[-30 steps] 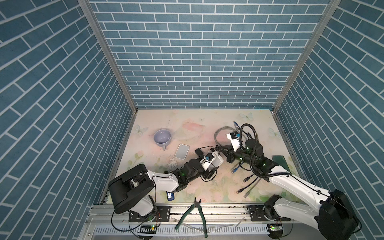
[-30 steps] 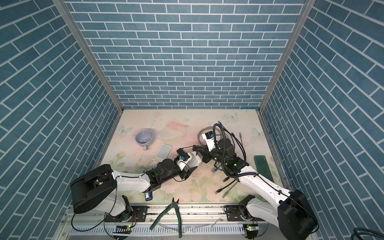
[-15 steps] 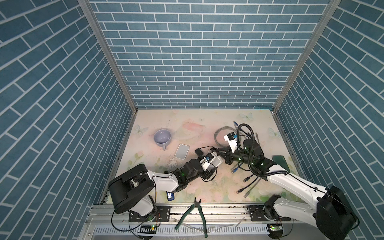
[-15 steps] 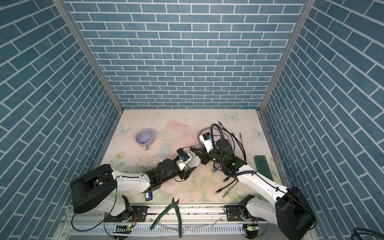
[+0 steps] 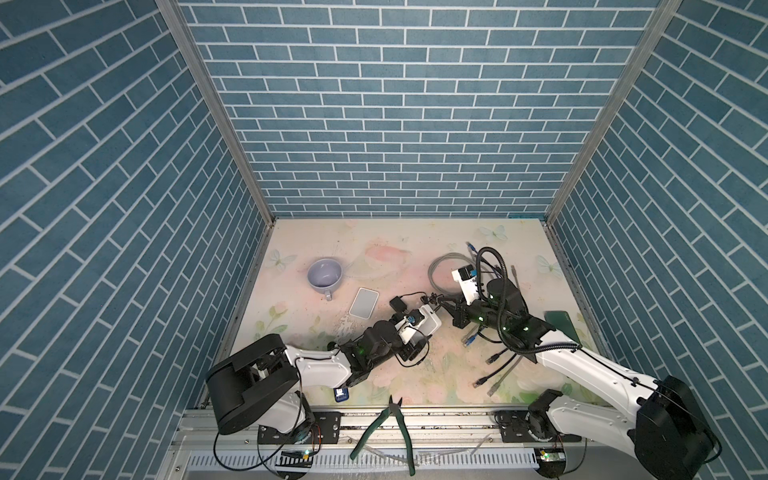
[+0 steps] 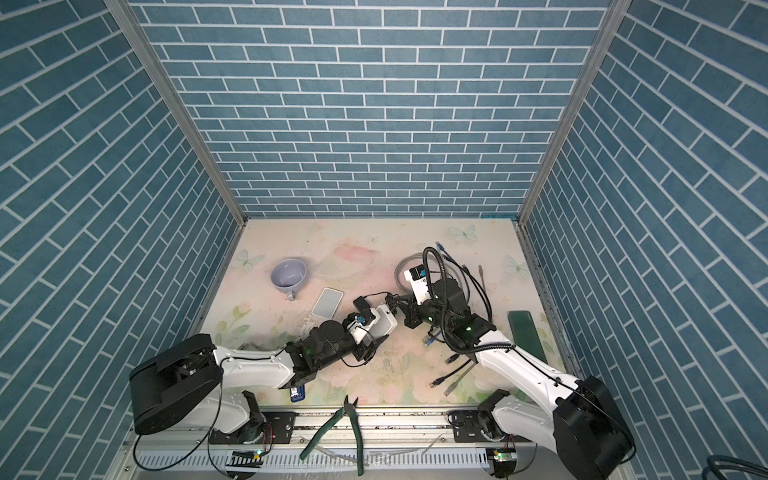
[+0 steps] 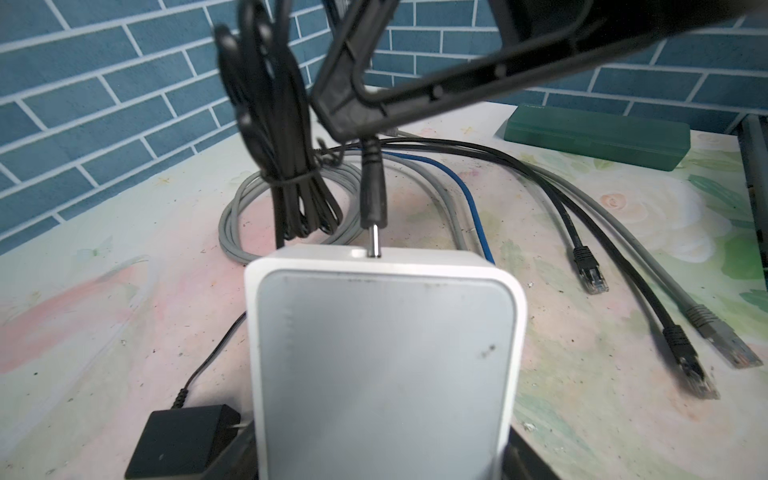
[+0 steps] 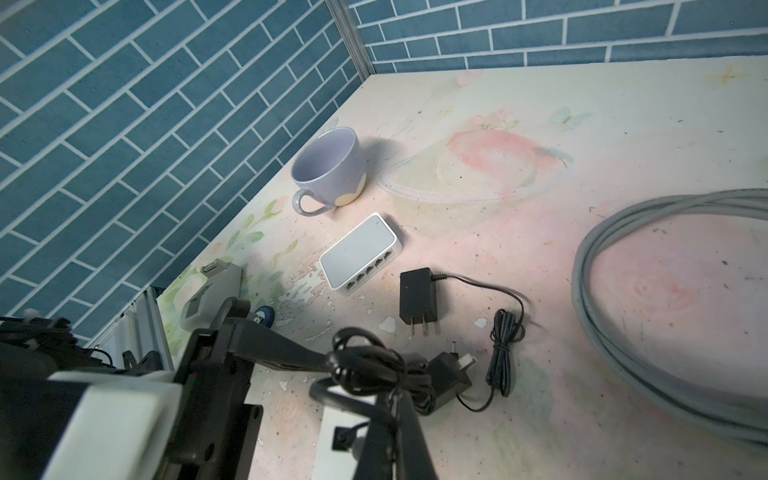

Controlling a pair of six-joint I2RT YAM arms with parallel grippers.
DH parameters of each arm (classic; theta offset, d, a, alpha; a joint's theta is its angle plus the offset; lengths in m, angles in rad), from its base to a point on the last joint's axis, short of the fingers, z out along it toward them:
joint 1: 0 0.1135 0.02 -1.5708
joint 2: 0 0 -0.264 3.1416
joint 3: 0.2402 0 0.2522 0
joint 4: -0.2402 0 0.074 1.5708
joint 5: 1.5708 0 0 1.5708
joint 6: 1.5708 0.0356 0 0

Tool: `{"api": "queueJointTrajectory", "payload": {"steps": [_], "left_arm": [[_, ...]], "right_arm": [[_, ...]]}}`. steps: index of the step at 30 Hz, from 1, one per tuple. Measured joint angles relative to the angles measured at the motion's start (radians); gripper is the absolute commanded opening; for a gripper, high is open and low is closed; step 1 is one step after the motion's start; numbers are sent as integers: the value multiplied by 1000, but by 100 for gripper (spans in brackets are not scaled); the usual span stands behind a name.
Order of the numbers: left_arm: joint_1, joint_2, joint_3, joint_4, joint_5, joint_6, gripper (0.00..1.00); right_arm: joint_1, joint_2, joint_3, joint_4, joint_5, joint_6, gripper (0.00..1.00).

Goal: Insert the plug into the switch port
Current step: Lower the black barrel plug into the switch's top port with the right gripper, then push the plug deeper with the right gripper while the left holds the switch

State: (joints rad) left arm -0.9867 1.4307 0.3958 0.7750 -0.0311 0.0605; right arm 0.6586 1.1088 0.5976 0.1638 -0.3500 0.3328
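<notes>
A lilac mug stands upright, well apart from a green case and pliers.

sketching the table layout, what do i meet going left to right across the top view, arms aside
lavender mug → white switch lying flat → black power adapter → second white switch → green case

The switch is cut off at the left wrist view's edge.
</notes>
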Motion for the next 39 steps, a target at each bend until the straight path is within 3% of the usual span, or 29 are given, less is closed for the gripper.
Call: {"api": "queueJointTrajectory", "payload": {"steps": [20,39], "left_arm": [[2,10,0,8,-20,-4,46],[3,11,0,-23,-20,-5,46]], "right_arm": [[2,23,-5,99,-111,71,11],[0,96,-5,168,-121,90,9]]}}
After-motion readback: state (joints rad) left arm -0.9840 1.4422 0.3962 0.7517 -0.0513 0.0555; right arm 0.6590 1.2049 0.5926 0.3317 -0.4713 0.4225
